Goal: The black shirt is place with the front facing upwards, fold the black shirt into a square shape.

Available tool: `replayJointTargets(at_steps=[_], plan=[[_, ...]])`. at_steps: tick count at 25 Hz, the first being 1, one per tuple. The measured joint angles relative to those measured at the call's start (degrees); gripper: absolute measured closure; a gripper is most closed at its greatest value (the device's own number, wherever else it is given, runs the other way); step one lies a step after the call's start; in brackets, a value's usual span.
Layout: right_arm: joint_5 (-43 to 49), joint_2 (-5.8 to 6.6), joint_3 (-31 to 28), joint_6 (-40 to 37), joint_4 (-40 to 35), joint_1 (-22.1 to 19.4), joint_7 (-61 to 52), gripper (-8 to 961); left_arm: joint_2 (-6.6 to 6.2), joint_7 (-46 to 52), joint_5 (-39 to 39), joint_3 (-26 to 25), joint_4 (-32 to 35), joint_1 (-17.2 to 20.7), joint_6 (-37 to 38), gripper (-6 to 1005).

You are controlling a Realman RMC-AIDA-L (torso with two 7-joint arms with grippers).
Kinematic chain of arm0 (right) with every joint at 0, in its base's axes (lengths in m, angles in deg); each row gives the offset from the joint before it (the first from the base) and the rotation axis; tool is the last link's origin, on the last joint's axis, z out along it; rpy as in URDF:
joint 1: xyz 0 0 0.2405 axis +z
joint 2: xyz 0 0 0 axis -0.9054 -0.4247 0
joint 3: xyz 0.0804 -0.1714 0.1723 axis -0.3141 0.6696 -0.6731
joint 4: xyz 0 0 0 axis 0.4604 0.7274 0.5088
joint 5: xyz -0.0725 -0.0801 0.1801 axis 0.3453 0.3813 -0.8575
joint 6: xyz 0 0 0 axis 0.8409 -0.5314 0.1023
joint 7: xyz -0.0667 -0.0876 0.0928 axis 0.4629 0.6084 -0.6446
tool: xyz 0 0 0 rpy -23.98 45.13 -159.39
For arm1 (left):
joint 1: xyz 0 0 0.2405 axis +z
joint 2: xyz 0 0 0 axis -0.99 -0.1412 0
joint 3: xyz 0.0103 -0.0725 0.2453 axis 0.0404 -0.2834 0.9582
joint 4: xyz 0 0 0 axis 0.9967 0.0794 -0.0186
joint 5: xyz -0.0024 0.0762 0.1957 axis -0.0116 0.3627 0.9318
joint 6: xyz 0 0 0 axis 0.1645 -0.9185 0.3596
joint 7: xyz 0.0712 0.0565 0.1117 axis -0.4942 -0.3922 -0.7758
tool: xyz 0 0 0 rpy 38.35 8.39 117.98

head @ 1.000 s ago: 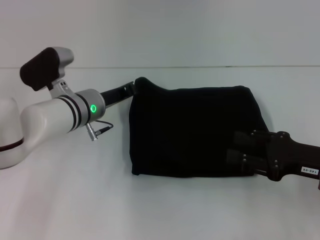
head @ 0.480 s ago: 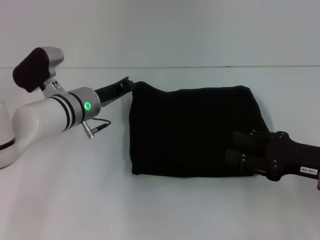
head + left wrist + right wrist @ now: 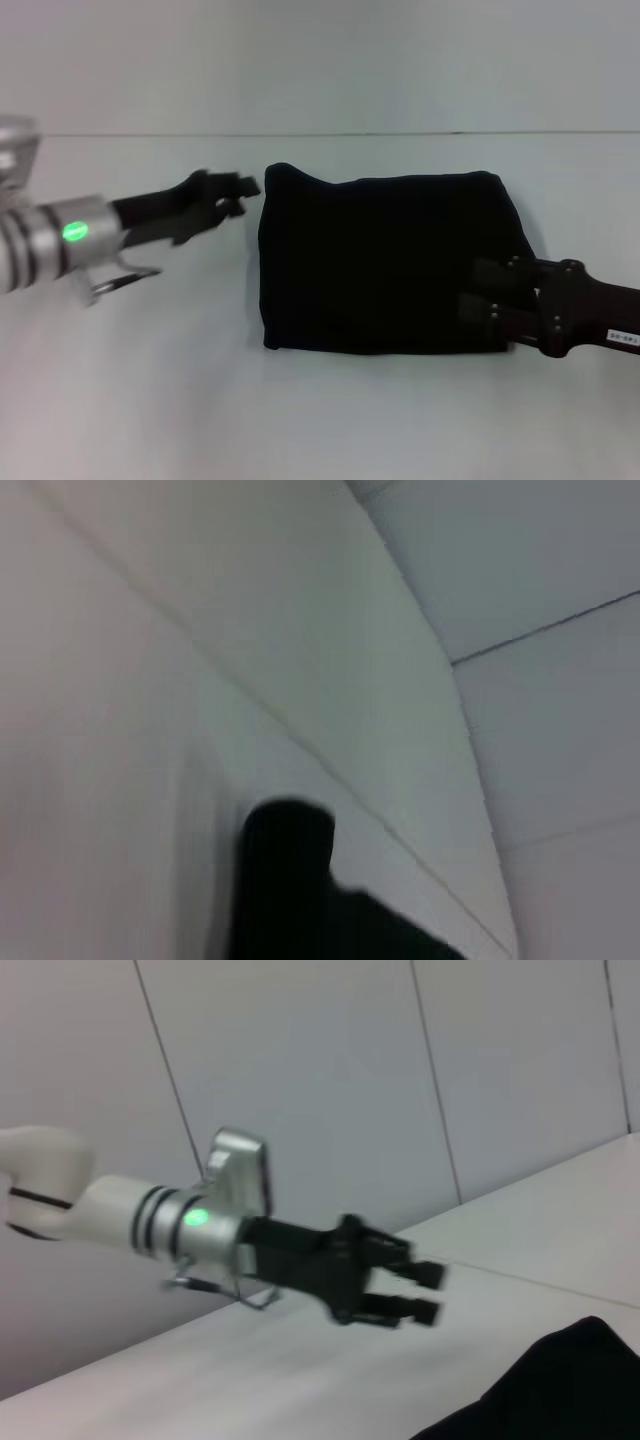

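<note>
Here the black shirt lay folded near the table middle. The left gripper hung just beside its far-left corner, fingers apart, holding nothing. The right gripper hovered over its near-right part; can't tell its grip.

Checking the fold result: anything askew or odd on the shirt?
Mostly neat. The black shirt lies as a rough rectangle, but its far left corner pokes up in a small peak beside the open left gripper. The right gripper hovers over its near right edge.

Soft, even light — faint shadows, motion blur on left hand
</note>
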Motion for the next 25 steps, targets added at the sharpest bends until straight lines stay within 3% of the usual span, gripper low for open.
replayJointTargets(at_steps=[2, 4, 9, 10, 11, 17, 25], plan=[[-0.18, 0.40, -0.21, -0.03, -0.01, -0.18, 0.00, 355, -1.68, 3.23, 0.05, 0.23, 0.04, 2.62, 5.67, 780], [-0.24, 1.04, -0.54, 0.20, -0.07, -0.45, 0.01, 355, -2.40, 5.11, 0.62, 0.12, 0.20, 4.40, 9.37, 697], [-0.08, 2.65, -1.18, 3.18, -0.54, -2.24, 1.41, 355, -3.08, 9.46, 5.55, -0.23, 0.40, 7.10, 13.38, 495], [-0.16, 2.71, -1.34, 3.99, -0.83, -2.65, 2.01, 355, -3.14, 9.88, 6.33, -0.32, 0.39, 7.28, 13.83, 393], [-0.21, 2.70, -1.66, 5.05, -1.30, -3.17, 2.77, 354, -3.20, 10.16, 6.89, -0.41, 0.39, 7.40, 14.21, 290], [-0.06, 0.76, -3.17, 9.86, -3.55, -5.48, 7.09, 348, -3.14, 10.78, 7.42, -0.36, -0.02, 7.47, 14.69, 69], [0.03, -0.25, -2.77, 9.45, -3.67, -6.23, 8.10, 347, -1.76, 13.91, 7.49, 0.84, -1.06, 6.79, 15.01, 45]])
